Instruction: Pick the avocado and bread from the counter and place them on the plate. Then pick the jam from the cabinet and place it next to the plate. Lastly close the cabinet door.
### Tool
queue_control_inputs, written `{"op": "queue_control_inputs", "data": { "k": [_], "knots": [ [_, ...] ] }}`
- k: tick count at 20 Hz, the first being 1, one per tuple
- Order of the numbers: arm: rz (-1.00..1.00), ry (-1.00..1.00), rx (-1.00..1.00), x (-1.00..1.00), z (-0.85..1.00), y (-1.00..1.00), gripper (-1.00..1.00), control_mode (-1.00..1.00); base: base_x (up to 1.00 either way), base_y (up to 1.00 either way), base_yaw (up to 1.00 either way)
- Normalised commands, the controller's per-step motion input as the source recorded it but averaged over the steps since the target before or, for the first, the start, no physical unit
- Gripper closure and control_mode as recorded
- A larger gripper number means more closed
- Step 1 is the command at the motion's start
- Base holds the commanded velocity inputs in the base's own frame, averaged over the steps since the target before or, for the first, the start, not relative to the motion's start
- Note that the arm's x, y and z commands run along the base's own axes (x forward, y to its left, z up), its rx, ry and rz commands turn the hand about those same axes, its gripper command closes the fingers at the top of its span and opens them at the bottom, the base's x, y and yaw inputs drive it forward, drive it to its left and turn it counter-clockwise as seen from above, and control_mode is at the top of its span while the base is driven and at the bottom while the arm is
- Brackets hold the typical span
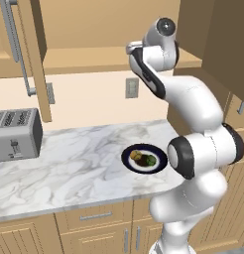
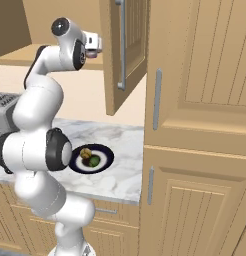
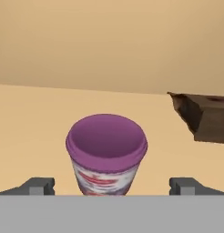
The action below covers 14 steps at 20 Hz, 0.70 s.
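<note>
Reaching up into the open cabinet point(image 1: 114, 57), the gripper point(image 3: 112, 185) has its jaws spread wide with nothing held, and the jam point(image 3: 106, 154) stands upright on the shelf between the two fingertips point(image 3: 37, 185), near them but not touching. A dark brown box point(image 3: 206, 117) sits on the same shelf off to the jar's side. Down on the counter point(image 1: 69, 158), the plate point(image 1: 129, 159) carries the avocado point(image 1: 151, 160) and the bread point(image 1: 136, 156) side by side.
</note>
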Motion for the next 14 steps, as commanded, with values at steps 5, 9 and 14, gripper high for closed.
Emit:
{"op": "queue_control_inputs", "data": {
  "k": [5, 9, 14],
  "knots": [
    [0.00, 0.00, 0.03, 0.53, -0.04, 0.00, -1.00, -1.00, 0.00, 0.00, 0.00],
    [0.00, 0.00, 0.04, 0.47, -0.10, 0.00, -1.00, -1.00, 0.00, 0.00, 0.00],
    [0.00, 0.00, 0.03, 0.18, -0.24, 0.00, 1.00, -1.00, 0.00, 0.00, 0.00]
  ]
}}
